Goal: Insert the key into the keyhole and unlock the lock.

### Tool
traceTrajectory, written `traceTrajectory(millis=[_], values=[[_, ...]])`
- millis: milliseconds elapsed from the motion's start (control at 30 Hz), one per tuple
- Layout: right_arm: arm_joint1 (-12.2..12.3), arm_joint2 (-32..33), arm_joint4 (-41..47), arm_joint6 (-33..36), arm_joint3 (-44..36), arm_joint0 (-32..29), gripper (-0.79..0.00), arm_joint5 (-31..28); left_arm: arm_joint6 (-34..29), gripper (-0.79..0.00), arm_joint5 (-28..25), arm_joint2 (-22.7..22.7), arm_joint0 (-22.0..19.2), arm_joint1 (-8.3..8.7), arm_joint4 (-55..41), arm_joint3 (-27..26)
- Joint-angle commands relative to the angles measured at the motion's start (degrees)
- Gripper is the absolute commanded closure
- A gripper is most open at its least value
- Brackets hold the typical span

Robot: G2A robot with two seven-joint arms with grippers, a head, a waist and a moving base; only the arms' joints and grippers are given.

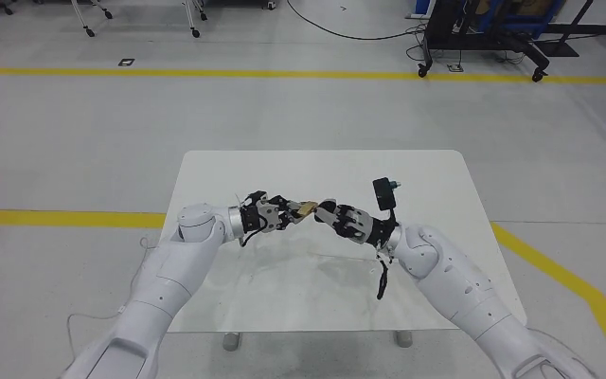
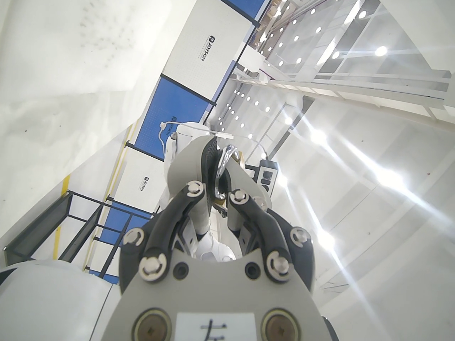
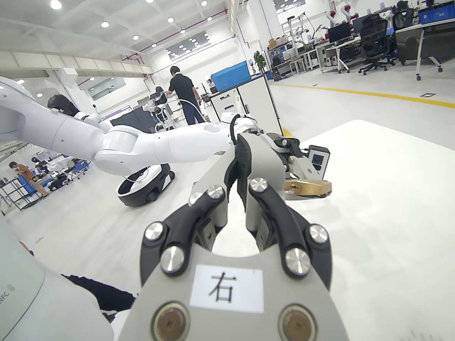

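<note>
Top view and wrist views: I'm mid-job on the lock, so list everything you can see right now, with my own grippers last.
padlock: one, brass body with a silver shackle, held in the air above the table, between the two grippers
table: one, white, under both arms
floor tape: several strips, yellow, on the grey floor beyond and beside the table
cart: one, black frame on wheels, on the floor past the far tape strip
left gripper: one, grey fingers on black links, shut on the padlock at its shackle
right gripper: one, grey fingers on black links, shut, tips right beside the padlock's body; what it grips is hidden between the pads
</note>
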Motion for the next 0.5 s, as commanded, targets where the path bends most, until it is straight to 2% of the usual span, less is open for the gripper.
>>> traceTrajectory(millis=[0,467], values=[[0.1,-0.8,0.6,-0.3,0.6,0.4,0.0,0.0,-1.2,0.0,-0.7,0.0,0.1,0.07,0.2,-0.3],[-0.1,-6.9,7.7,-1.8,3.2,3.1,0.0,0.0,-2.7,0.0,-4.1,-0.8,0.9,0.37,0.4,-1.5]])
